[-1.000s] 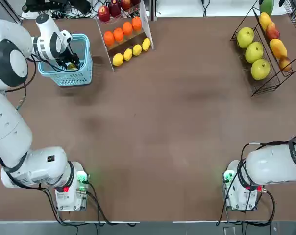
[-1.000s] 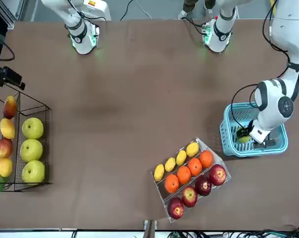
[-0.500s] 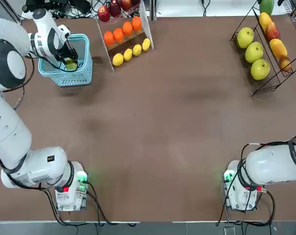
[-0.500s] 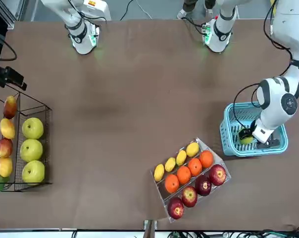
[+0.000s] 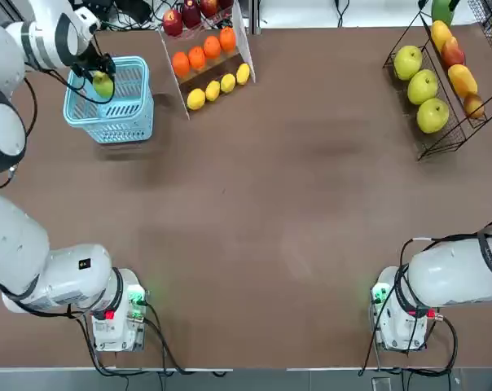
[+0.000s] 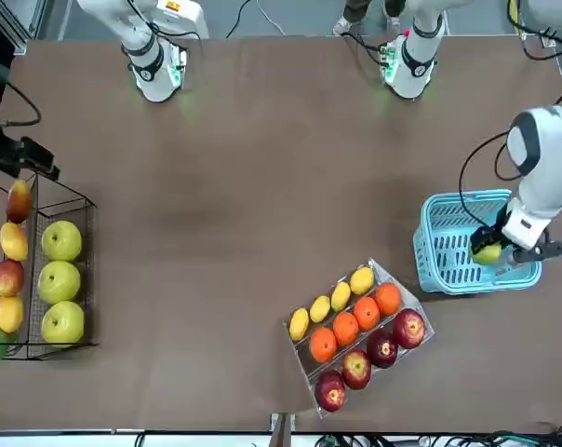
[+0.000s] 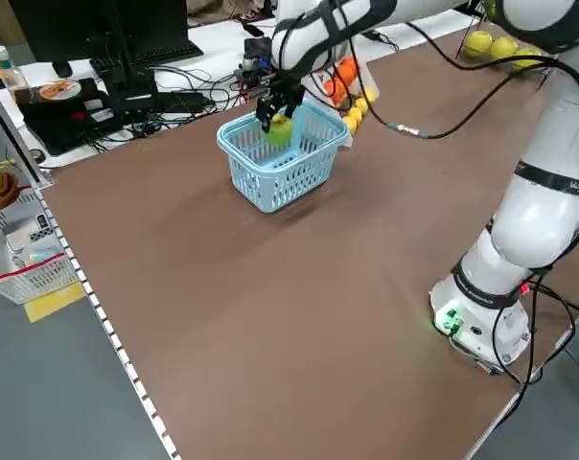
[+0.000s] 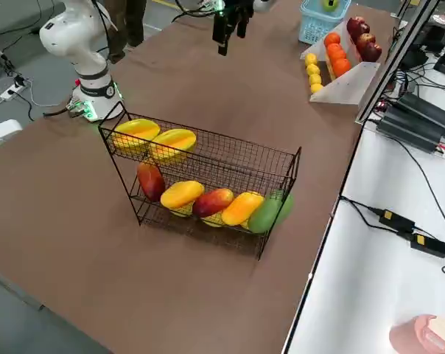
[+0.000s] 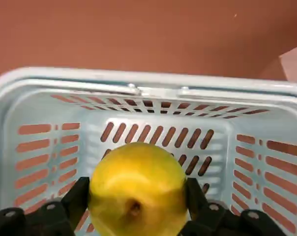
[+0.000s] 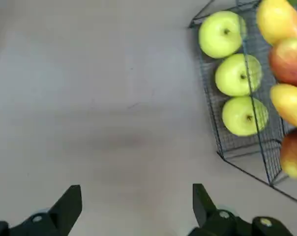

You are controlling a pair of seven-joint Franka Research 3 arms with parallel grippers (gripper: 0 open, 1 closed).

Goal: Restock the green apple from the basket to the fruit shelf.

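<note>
No legible text, label, brand, number or sign in any view.
</note>
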